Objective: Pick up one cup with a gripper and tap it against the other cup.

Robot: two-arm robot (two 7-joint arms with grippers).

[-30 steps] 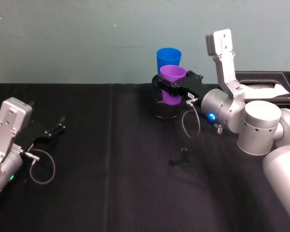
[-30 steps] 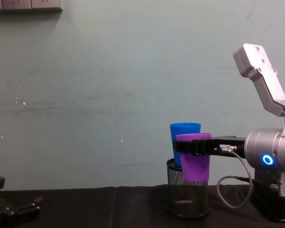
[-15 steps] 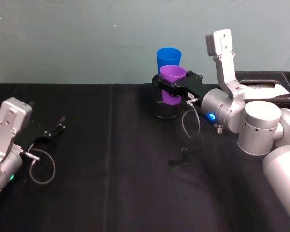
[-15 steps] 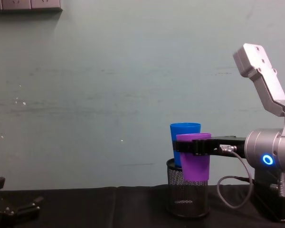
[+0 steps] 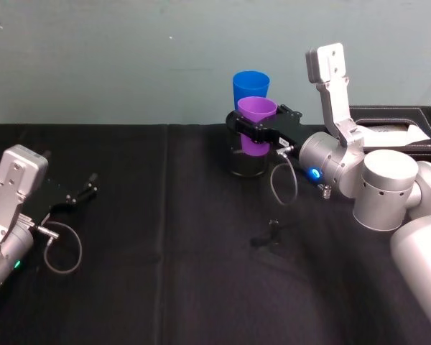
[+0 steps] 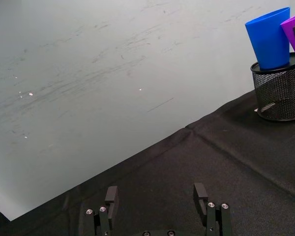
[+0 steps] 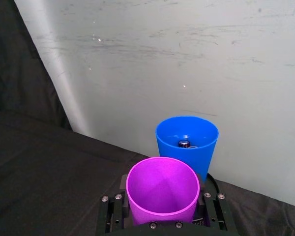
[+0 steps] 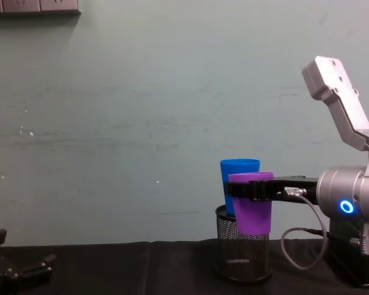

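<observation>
My right gripper (image 5: 253, 131) is shut on the purple cup (image 5: 257, 110) and holds it upright in the air, just in front of the blue cup (image 5: 251, 85). The blue cup stands on top of a black wire-mesh pen holder (image 5: 244, 165). In the chest view the purple cup (image 8: 253, 216) overlaps the blue cup (image 8: 238, 170), with the gripper (image 8: 252, 188) clamped near its rim. From the right wrist, the purple rim (image 7: 162, 189) sits close to the blue cup (image 7: 187, 142); I cannot tell whether they touch. My left gripper (image 5: 86, 188) rests open at the far left.
A black box (image 5: 399, 122) with white paper stands at the back right beside my right arm. A small dark object (image 5: 271, 233) lies on the black cloth in front of the pen holder. The wall runs close behind the cups.
</observation>
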